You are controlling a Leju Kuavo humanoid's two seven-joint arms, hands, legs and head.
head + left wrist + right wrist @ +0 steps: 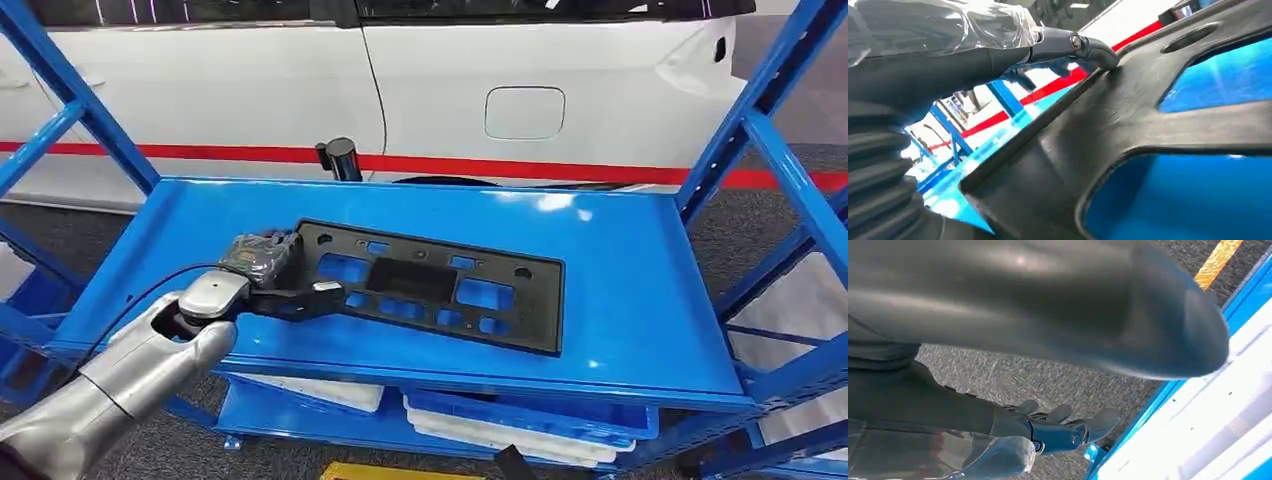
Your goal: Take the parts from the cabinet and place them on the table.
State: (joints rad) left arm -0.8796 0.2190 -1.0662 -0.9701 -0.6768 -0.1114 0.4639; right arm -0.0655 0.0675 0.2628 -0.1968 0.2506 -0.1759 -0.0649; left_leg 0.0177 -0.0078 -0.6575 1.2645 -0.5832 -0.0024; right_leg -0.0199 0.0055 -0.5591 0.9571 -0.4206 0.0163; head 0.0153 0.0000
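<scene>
This is looking like a car workshop or vehicle assembly floor. A white car body (400,90) with a fuel-filler flap (524,112) and a red barrier belt in front of it is standing just beyond the fingers (262,250), behind a blue steel rack (640,270) with diagonal bracing. A black moulded plastic car part (430,285) is lying on the rack's top shelf, under the fingers. White parts (500,432) are sitting on the shelf below them. Grey speckled floor (1048,382) with a yellow line (1218,260) is showing beside the rack.
</scene>
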